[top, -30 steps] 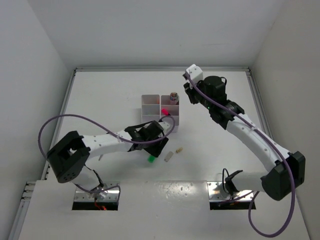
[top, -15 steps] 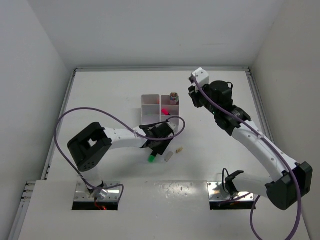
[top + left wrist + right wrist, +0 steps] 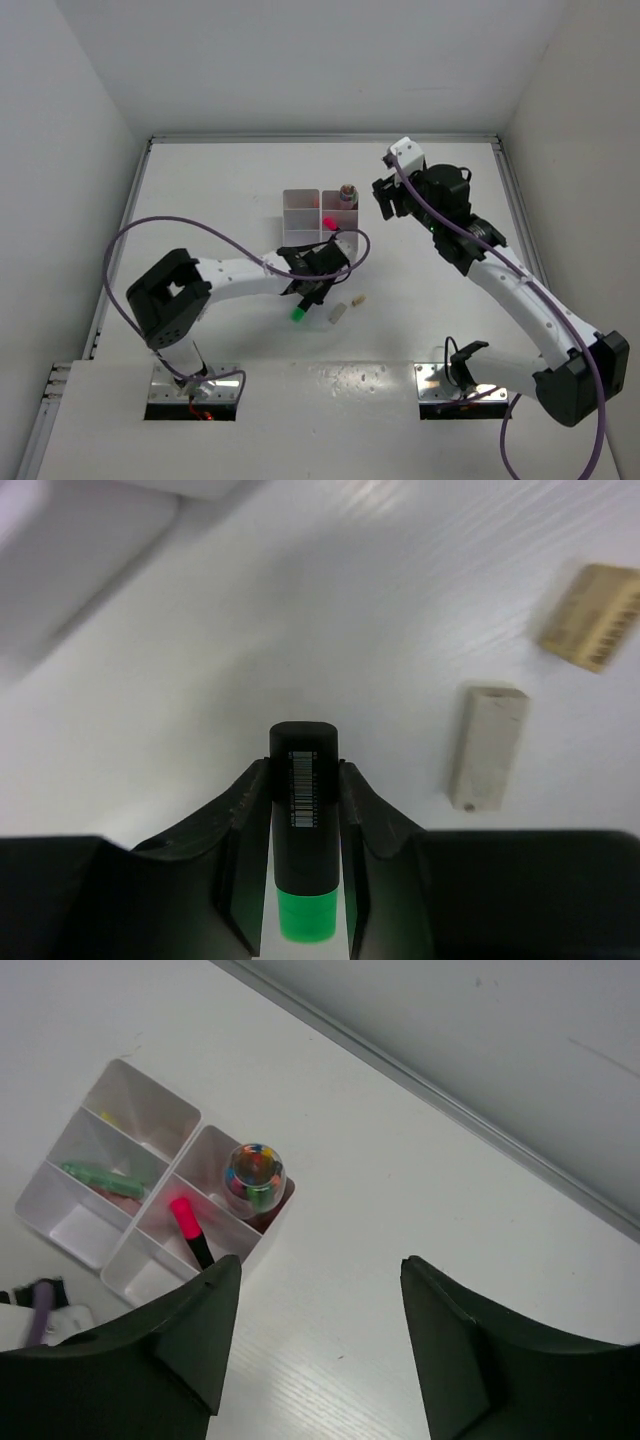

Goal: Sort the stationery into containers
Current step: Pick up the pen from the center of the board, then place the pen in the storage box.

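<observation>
My left gripper (image 3: 306, 297) is shut on the black body of a green highlighter (image 3: 299, 314), low over the table just in front of the white organiser (image 3: 300, 200). In the left wrist view both fingers press the body (image 3: 303, 800). A cream eraser (image 3: 487, 745) and a beige eraser (image 3: 592, 617) lie to its right. The organiser (image 3: 145, 1105) holds a pink highlighter (image 3: 188, 1228), a green pen (image 3: 100, 1175) and a clear jar of coloured bits (image 3: 254, 1173). My right gripper (image 3: 385, 200) is open and empty, raised to the right of the organiser.
The two erasers (image 3: 337, 312) (image 3: 359, 298) lie close to the right of my left gripper. White walls enclose the table on three sides. A purple cable loops from my left arm beside the organiser's front corner (image 3: 355, 250).
My left arm's elbow has swung right while its gripper stayed at the green highlighter. My right gripper has drifted slightly right, away from the organiser.
</observation>
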`<state>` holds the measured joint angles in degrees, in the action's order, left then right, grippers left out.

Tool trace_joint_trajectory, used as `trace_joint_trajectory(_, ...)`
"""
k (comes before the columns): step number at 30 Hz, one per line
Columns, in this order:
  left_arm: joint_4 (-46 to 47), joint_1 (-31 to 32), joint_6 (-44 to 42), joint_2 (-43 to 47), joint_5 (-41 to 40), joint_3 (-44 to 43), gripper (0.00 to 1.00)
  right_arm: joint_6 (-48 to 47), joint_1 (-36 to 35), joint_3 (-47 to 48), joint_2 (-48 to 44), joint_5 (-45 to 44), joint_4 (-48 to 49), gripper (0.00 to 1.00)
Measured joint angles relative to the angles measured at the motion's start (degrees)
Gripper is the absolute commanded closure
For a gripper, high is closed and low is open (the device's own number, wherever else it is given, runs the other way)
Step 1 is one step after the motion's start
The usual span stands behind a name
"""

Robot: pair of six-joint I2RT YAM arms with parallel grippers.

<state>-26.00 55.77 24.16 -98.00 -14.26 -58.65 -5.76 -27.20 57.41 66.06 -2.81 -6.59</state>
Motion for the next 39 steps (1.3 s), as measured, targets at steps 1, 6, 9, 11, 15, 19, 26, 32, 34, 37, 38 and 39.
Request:
trace_joint_trajectory(1, -0.52, 0.11, 0.22, 1.62, -0.35, -0.07, 0.89, -0.17, 0.02, -0.20, -0.11, -0.02, 0.04, 0.40)
trace_joint_trajectory(6, -0.04, 0.87, 0.52, 14.62, -3.41, -2.93, 1.00, -1.81, 0.07, -1.90, -0.66, -1.22, 0.20, 1.00)
trace_joint_trajectory(9, 6.91, 0.02, 0.02, 21.97, -5.11, -3.63, 1.00, -2.19, 0.07, -3.10, -0.92, -1.88, 0.37, 1.00)
trace_joint_trajectory(11, 12.87, -0.94, -0.79, 25.22, -5.92, -2.95, 1.00, -2.27, 0.07, -3.48, -0.94, -2.25, 0.37, 1.00)
trace_joint_trajectory(15, 27.98, -3.82, -2.93, 26.62, -7.13, 0.52, 1.00, -2.47, 0.07, -3.52, -0.94, -2.99, 0.55, 1.00)
trace_joint_trajectory(19, 42.95, -5.68, -5.64, 21.73, -6.95, 4.04, 1.00, -2.64, 0.07, -3.78, -0.94, -3.21, 0.61, 1.00)
trace_joint_trajectory(26, 62.16, -8.31, -9.14, 9.70, -2.67, 5.90, 1.00, -2.89, 0.07, -4.87, -0.79, -3.23, 1.42, 1.00)
trace_joint_trajectory(32, 71.01, -9.88, -11.28, 2.93, -1.11, 4.83, 1.00, -3.26, 0.07, -5.66, -0.76, -3.21, 2.05, 1.00)
trace_joint_trajectory(34, 73.57, -10.21, -11.69, 1.33, -0.66, 4.83, 1.00, -3.34, 0.07, -5.99, -0.76, -3.23, 2.19, 1.00)
trace_joint_trajectory(37, 76.76, -10.91, -11.72, -0.57, 0.37, 4.83, 1.00, -3.50, 0.07, -6.19, -0.61, -3.23, 2.27, 1.00)
trace_joint_trajectory(38, 77.48, -11.19, -11.69, -1.03, 0.66, 4.85, 1.00, -3.50, 0.07, -6.19, -0.52, -3.23, 2.27, 1.00)
trace_joint_trajectory(39, 78.23, -11.47, -11.69, -1.42, 0.87, 4.96, 1.00, -3.52, 0.07, -6.19, -0.46, -3.23, 2.29, 1.00)
